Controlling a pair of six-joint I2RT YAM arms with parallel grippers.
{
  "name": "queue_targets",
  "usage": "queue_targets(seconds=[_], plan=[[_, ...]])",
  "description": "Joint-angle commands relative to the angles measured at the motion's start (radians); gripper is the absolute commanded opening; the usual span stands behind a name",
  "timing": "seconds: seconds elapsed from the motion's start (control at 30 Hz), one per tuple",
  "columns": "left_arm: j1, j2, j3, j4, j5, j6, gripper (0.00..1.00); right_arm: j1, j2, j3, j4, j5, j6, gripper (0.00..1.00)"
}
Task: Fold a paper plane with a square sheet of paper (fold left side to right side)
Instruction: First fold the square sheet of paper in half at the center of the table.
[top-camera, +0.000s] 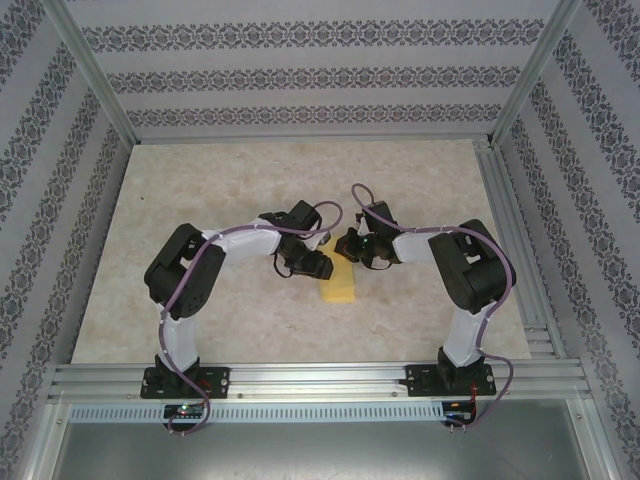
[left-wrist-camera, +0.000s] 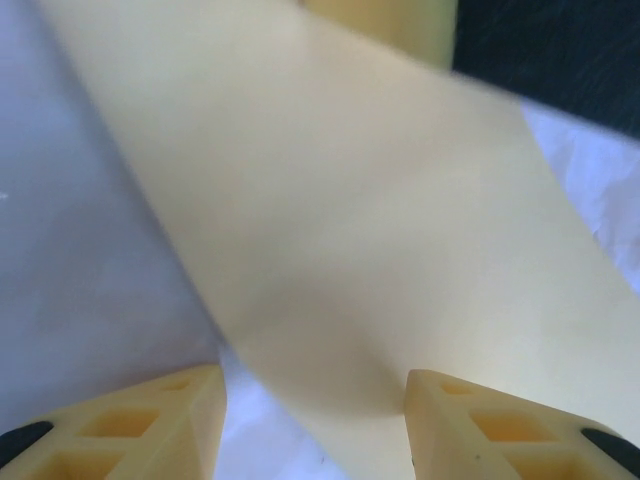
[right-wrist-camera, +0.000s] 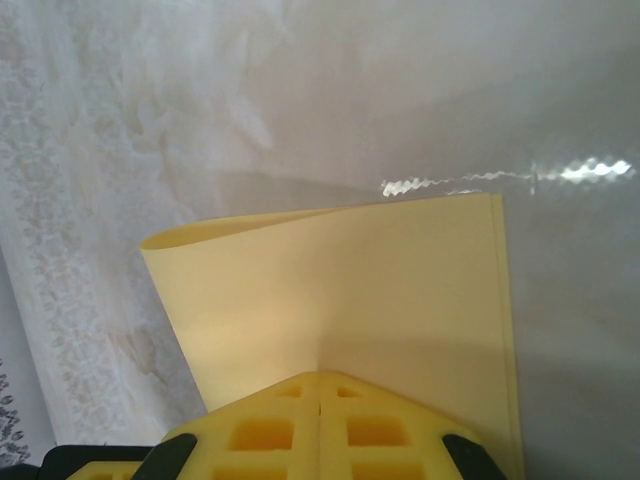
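The top camera hangs high behind the arm bases at the near edge, looking down and forward over the whole bench. Each wrist camera rides just behind its own tool, the left tool and the right tool, facing outward at very close range. All three views share the sheet of paper mid-bench.

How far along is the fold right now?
Done: the sheet is doubled over, its bend rounded, not pressed flat. In hand: the right pincer is shut on it; the left pincer is open, with nothing between its jaws. Left: flatten that crease, then every dart fold; no pointed shape yet.
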Motion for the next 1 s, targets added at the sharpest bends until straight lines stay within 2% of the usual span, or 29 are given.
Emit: queue_targets(seconds=[0.0,0.1,0.23,0.37,0.67,0.97], plan=[[0.001,-0.087,0.002,-0.051,-0.020,0.006,0.53,-0.001,0.031,-0.027,-0.102,0.118,-0.031,0.04],[0.001,-0.138,0.005,-0.012,0.002,-0.004,0.51,-0.001,0.029,-0.027,-0.102,0.116,-0.033,0.04],[-0.001,-0.155,-0.026,0.114,0.091,-0.049,0.42,-0.001,0.025,-0.024,-0.107,0.119,-0.037,0.04],[-0.004,-0.120,-0.034,0.133,0.089,-0.059,0.35,-0.003,0.026,-0.022,-0.107,0.117,-0.037,0.04],[-0.004,-0.012,-0.038,0.189,0.100,-0.078,0.30,-0.001,0.029,-0.024,-0.105,0.117,-0.036,0.04],[-0.013,0.000,-0.086,0.191,0.122,-0.067,0.28,-0.002,0.039,-0.018,-0.112,0.123,-0.040,0.04]])
